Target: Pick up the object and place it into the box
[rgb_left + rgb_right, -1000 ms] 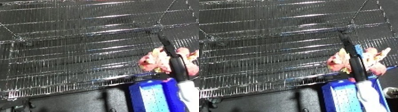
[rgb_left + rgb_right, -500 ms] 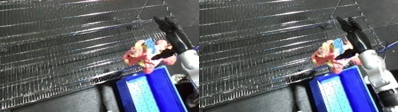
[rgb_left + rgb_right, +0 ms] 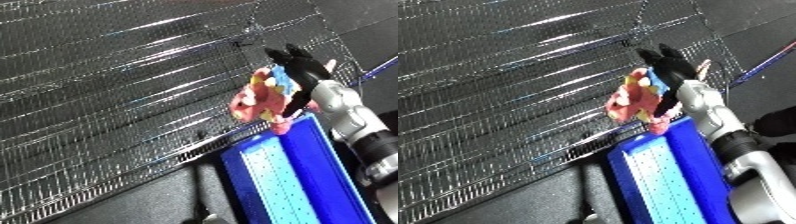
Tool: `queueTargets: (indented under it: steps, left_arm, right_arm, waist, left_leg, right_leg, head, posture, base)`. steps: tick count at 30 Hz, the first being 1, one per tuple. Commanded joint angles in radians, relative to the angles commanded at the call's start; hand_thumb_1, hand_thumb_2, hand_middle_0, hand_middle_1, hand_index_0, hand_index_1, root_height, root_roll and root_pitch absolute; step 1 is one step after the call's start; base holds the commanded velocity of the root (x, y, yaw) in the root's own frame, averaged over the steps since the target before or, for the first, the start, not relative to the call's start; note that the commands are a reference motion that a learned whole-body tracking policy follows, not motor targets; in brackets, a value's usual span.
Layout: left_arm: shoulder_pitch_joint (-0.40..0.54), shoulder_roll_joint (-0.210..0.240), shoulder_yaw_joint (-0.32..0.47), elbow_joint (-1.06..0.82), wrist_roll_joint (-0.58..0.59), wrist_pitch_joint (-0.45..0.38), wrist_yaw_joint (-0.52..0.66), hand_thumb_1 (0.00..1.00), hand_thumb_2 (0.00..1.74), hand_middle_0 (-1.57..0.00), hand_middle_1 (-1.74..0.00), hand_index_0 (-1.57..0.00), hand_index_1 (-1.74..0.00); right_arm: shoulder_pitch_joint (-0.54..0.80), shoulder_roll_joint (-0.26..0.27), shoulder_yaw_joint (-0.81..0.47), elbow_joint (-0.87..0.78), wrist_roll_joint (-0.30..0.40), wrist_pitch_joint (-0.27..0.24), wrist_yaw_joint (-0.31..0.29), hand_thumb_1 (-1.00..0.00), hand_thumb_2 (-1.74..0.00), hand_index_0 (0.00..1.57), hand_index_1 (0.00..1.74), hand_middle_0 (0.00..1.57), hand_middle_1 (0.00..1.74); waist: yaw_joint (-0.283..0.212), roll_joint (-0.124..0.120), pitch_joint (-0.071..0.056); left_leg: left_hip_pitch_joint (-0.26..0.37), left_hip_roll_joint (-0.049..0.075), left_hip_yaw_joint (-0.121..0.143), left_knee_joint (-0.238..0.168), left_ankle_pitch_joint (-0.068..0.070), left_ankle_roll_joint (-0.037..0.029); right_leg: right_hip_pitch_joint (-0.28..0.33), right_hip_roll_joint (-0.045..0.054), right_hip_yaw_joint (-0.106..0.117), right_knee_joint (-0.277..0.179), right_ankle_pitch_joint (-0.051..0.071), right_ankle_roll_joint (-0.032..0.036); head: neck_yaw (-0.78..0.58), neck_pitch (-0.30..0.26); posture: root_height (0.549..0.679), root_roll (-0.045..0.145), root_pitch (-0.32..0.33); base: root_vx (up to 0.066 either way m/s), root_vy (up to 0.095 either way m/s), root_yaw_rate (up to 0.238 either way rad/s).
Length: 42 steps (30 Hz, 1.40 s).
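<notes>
Left eye view, read from its left: a wire shelf (image 3: 124,90) fills most of the frame, tilted with the camera, with dark floor below its front edge. Nothing but a toy lies on the mesh that I can make out.

Toward the right, one toy (image 3: 264,99), pink and red with yellow and blue patches, lies at the shelf's front edge, just above the far corner of the bin (image 3: 293,185). It looks like a soft plush, so I judge it light, squashy and not fragile; it should not slip, but loose limbs may dangle and catch on the wire or the bin rim. The bulky middle of the body seems the best place to take hold, but it is not held yet.

Below it sits one blue bin with a pale perforated floor, apparently empty, though its near end is cut off.

Rightmost, one right hand (image 3: 298,70) comes in on a silver forearm. Its black fingers are stretched out over the toy, with some fingertips sticking up above it. The left hand shows in neither view.

The toy looks close to the bin.
</notes>
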Motion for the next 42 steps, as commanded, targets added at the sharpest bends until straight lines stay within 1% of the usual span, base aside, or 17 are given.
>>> queueTargets:
  steps: [4,8,11,16,21,31,36,42]
  left_arm:
    - [0.001,-0.004,-0.005,-0.004,0.001,-0.005,0.001,1.0,1.74,-1.57,-1.74,-1.57,-1.74]
    - [0.002,-0.006,-0.013,-0.012,0.0,-0.009,0.002,1.0,1.74,-1.57,-1.74,-1.57,-1.74]
    - [0.002,-0.006,-0.017,-0.018,0.0,-0.01,0.003,1.0,1.74,-1.57,-1.74,-1.57,-1.74]
    - [0.006,-0.008,-0.014,-0.02,0.001,-0.01,0.005,1.0,1.74,-1.57,-1.74,-1.57,-1.74]
    - [0.008,-0.015,-0.006,-0.017,0.007,-0.013,0.008,1.0,1.74,-1.57,-1.74,-1.57,-1.74]
    - [0.016,-0.024,0.017,-0.004,0.003,-0.02,0.012,1.0,1.74,-1.57,-1.74,-1.57,-1.74]
    - [0.022,-0.019,0.024,0.002,-0.01,-0.018,0.01,1.0,1.74,-1.57,-1.74,-1.57,-1.74]
    - [0.019,-0.003,0.028,0.004,-0.013,-0.009,0.004,1.0,1.74,-1.57,-1.74,-1.57,-1.74]
  right_arm:
    - [-0.007,0.029,0.012,0.075,-0.002,0.007,0.004,0.0,0.0,0.0,0.0,0.0,0.0]
    - [-0.028,0.041,0.021,0.17,-0.001,0.013,0.006,0.0,0.0,0.0,0.0,0.0,0.0]
    - [-0.056,0.047,0.034,0.241,0.003,0.006,0.004,0.0,0.0,0.0,0.0,0.0,0.0]
    - [-0.084,0.061,0.051,0.322,0.007,-0.01,0.0,-0.25,-0.44,0.39,0.44,0.39,0.44]
    - [-0.074,0.075,0.043,0.307,0.021,-0.017,-0.009,-0.5,-0.87,0.79,0.87,0.79,0.87]
    - [-0.06,0.104,0.039,0.233,0.023,-0.019,-0.026,-1.0,-1.74,1.57,1.74,1.57,1.74]
    - [-0.067,0.1,0.039,0.221,0.027,-0.013,-0.03,-1.0,-1.74,1.57,1.74,1.57,1.74]
    - [-0.048,0.076,0.011,0.169,0.039,-0.003,-0.038,-1.0,-1.74,1.57,1.74,1.57,1.74]
  waist:
    - [0.0,0.018,0.006]
    - [0.004,0.036,0.011]
    - [0.005,0.047,0.015]
    - [0.004,0.056,0.023]
    - [-0.001,0.056,0.029]
    - [-0.006,0.04,0.028]
    - [-0.005,0.031,0.029]
    - [-0.003,0.026,0.033]
  left_leg:
    - [-0.006,-0.004,-0.001,0.001,0.0,0.0006]
    - [-0.017,-0.01,-0.003,0.0,0.002,0.0007]
    - [-0.024,-0.013,-0.003,0.001,0.003,0.0003]
    - [-0.03,-0.015,-0.003,0.005,0.001,-0.0004]
    - [-0.037,-0.012,-0.003,0.009,0.0,-0.001]
    - [-0.034,-0.003,-0.002,0.004,-0.001,-0.0029]
    - [-0.035,0.0,-0.005,0.005,0.002,-0.0046]
    - [-0.038,-0.001,-0.012,0.013,0.005,-0.0068]
  right_leg:
    - [-0.009,-0.0027,0.001,0.002,0.0,0.0008]
    - [-0.02,-0.0068,0.001,0.004,0.0,0.0013]
    - [-0.027,-0.0099,0.001,0.006,0.0,0.0013]
    - [-0.032,-0.0114,-0.001,0.01,-0.003,0.0002]
    - [-0.038,-0.0102,-0.002,0.014,-0.005,-0.0011]
    - [-0.026,-0.0032,-0.008,0.004,-0.005,-0.0029]
    - [-0.024,-0.0014,-0.011,0.006,-0.005,-0.004]
    - [-0.021,-0.0041,-0.016,0.016,-0.006,-0.0051]
  head:
    - [0.017,0.029]
    - [0.048,0.061]
    - [0.053,0.074]
    - [0.041,0.104]
    - [0.023,0.114]
    - [-0.007,0.125]
    - [-0.006,0.126]
    - [0.003,0.148]
  posture:
    - [0.648,0.062,-0.082]
    - [0.648,0.064,-0.073]
    - [0.648,0.066,-0.069]
    - [0.648,0.067,-0.065]
    - [0.647,0.066,-0.062]
    - [0.648,0.063,-0.064]
    - [0.648,0.061,-0.068]
    - [0.647,0.06,-0.078]
  base:
    - [0.02,-0.004,-0.008]
    - [0.007,-0.001,0.029]
    - [0.0,-0.001,0.024]
    - [0.003,-0.005,0.01]
    - [-0.006,-0.012,0.001]
    - [-0.002,-0.011,-0.004]
    - [-0.021,-0.004,0.024]
    - [-0.038,-0.003,0.046]
